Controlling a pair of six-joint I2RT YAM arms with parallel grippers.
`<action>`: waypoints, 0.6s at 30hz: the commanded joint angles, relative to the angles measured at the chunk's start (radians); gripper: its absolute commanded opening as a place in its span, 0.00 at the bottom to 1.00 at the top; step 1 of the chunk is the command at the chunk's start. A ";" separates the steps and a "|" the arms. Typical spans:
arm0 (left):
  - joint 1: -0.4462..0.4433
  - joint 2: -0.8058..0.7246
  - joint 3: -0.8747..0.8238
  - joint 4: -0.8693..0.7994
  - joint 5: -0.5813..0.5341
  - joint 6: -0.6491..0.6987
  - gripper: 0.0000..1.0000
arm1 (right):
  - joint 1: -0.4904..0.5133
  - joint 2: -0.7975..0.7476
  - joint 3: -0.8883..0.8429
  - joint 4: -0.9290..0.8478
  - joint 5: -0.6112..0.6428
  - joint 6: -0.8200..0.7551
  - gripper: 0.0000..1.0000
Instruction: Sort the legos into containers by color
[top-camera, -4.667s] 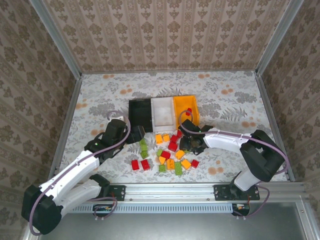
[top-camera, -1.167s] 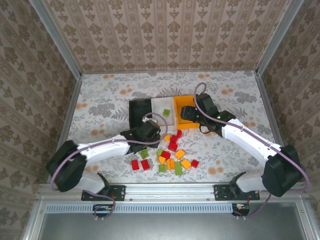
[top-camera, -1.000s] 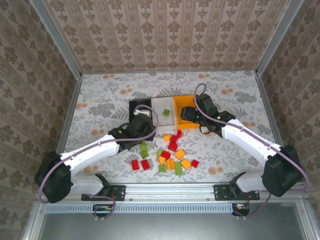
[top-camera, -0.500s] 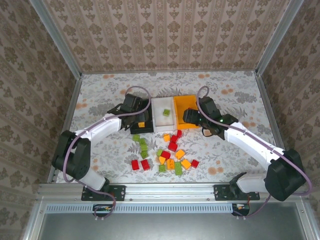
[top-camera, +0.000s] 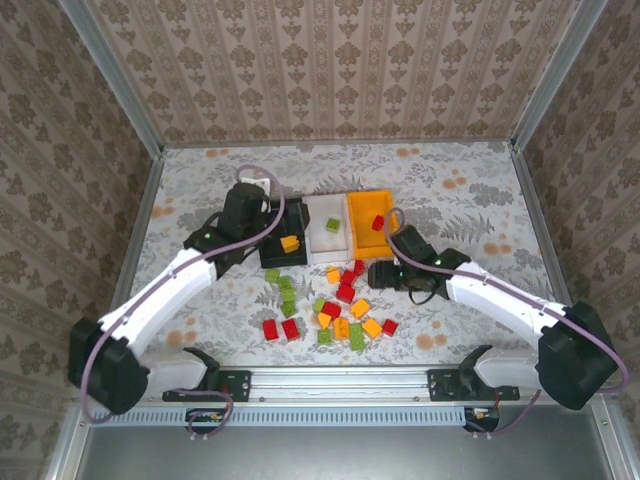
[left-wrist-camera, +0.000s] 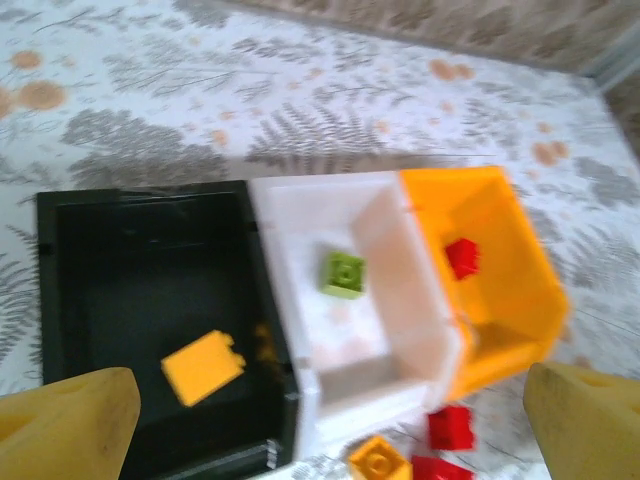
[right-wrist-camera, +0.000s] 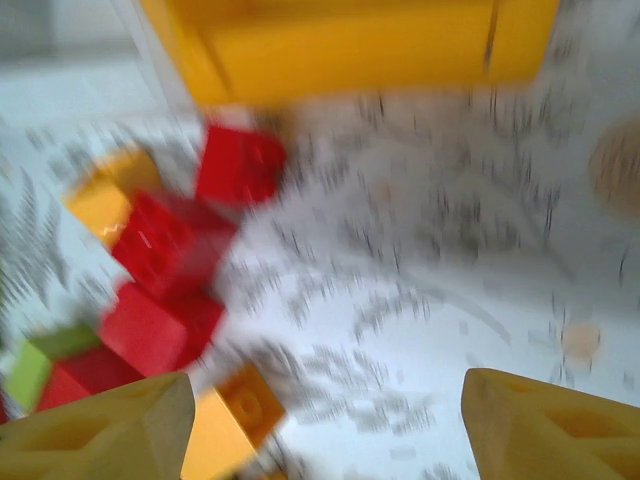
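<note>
**Q:** Floral worktop (top-camera: 470, 200), papered walls (top-camera: 350, 70). State of the left hand (left-wrist-camera: 327, 425)?

**A:** Fingers fully spread, holding nothing. Directly beneath it is the black bin (left-wrist-camera: 60, 260), containing one orange brick (left-wrist-camera: 203, 365). To the hand's right stands the white bin (left-wrist-camera: 330, 184) with a green brick (left-wrist-camera: 343, 273), then the orange bin (left-wrist-camera: 505, 270) with a red brick (left-wrist-camera: 461, 257).

**Q:** Right hand (right-wrist-camera: 325, 425)?

**A:** Fingers partly spread, nothing between them. Loose legos (right-wrist-camera: 165, 245) lie on the worktop ahead of it, to its left. The orange bin stands beyond them.

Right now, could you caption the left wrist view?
Yellow lego in black bin, green lego in white bin, red lego in orange bin.
</note>
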 joint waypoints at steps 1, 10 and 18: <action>-0.051 -0.057 -0.082 -0.025 -0.005 -0.035 1.00 | 0.030 -0.060 -0.056 -0.134 -0.019 -0.003 0.68; -0.070 -0.206 -0.277 0.005 -0.044 -0.136 1.00 | 0.143 -0.149 -0.122 -0.269 0.011 0.061 0.60; -0.053 -0.205 -0.294 -0.022 -0.055 -0.143 1.00 | 0.251 -0.045 -0.109 -0.259 0.083 0.069 0.74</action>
